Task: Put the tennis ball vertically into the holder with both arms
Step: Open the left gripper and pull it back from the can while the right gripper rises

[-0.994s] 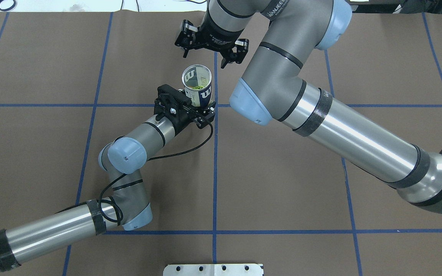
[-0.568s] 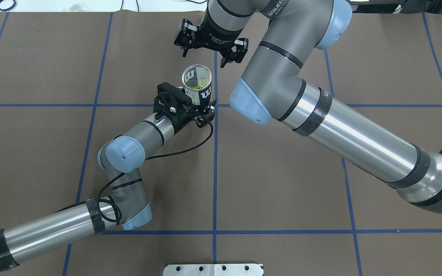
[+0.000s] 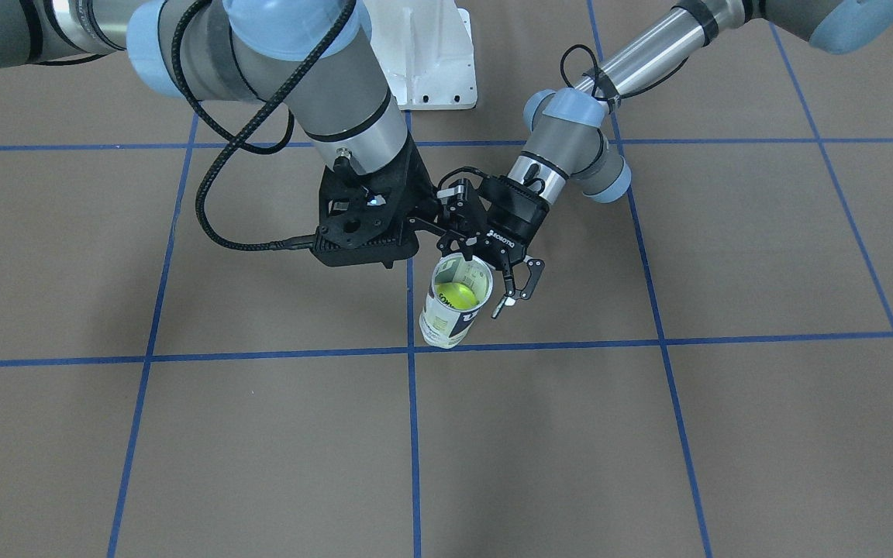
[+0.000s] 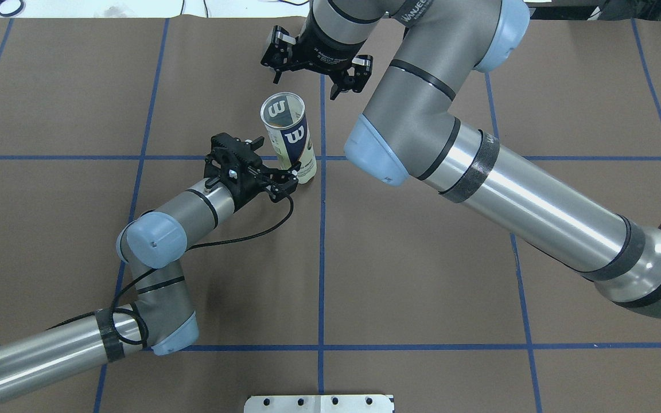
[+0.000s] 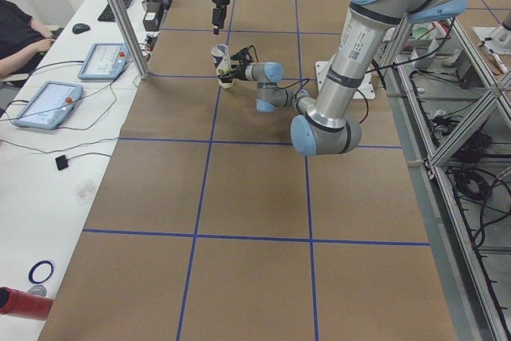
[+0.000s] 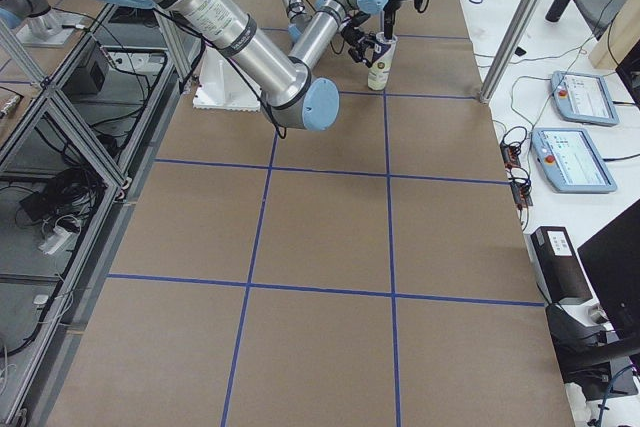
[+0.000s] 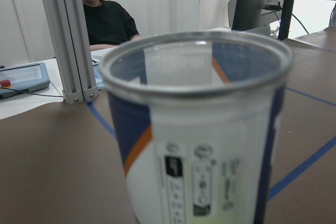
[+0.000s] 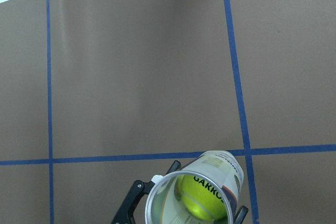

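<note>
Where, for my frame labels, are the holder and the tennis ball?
holder (image 4: 296, 137): overhead view, on its navy label.
tennis ball (image 3: 456, 295): front-facing view, on its top, inside the holder.

My holder (image 4: 295, 137) is clear, its label white and navy with a white W and an orange stripe. The ball (image 3: 456, 295) inside is yellow-green. The counter (image 4: 422, 269) is brown, gridded with blue lines. My jaws are black.

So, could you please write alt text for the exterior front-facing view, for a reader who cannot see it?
A clear holder stands tilted on a brown table with blue grid lines, a yellow-green tennis ball visible inside. The left gripper, open, is close beside it; the right gripper hangs just behind its mouth.
</note>
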Controlling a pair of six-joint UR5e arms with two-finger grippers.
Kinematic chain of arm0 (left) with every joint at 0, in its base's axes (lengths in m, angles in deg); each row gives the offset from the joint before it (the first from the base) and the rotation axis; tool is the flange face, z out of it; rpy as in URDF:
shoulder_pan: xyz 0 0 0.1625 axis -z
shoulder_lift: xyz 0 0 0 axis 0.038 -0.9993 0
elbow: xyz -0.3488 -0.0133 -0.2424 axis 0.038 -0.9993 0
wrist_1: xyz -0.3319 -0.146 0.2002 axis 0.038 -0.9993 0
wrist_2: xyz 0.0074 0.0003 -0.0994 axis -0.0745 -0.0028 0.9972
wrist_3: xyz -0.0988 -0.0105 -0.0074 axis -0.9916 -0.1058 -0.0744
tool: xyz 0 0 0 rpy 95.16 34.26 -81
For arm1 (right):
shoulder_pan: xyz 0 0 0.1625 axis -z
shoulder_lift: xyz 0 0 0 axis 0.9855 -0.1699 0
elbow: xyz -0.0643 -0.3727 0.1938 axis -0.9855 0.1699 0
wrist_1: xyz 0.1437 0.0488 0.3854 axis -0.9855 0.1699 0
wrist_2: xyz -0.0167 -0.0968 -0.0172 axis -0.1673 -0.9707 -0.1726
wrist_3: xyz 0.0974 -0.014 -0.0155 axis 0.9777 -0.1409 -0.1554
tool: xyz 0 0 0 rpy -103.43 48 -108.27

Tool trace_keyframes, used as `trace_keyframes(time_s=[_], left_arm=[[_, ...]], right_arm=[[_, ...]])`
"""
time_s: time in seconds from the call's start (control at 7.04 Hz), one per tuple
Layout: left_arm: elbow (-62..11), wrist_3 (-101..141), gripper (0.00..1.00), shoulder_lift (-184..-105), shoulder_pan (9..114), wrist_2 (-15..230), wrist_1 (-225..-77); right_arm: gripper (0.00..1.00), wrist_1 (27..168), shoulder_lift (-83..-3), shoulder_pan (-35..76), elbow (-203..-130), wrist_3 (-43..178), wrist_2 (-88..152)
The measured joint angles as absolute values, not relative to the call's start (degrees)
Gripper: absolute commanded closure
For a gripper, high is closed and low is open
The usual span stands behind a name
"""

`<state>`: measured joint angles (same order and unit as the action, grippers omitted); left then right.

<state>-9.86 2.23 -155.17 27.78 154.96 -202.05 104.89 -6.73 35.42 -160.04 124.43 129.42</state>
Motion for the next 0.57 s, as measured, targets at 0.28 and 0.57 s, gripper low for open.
trace_keyframes(time_s=[0.28, 0.57], left_arm=[[-17.2, 2.2, 0.01, -146.3, 27.8, 159.2, -201.7], [-21.7, 2.2, 0.01, -140.5, 28.6, 162.5, -201.5]], right_arm=[[0.01, 104.9, -9.4, 34.3, -163.0, 124.1, 130.3], [0.01, 105.0, -12.8, 31.5, -165.7, 122.9, 133.1]])
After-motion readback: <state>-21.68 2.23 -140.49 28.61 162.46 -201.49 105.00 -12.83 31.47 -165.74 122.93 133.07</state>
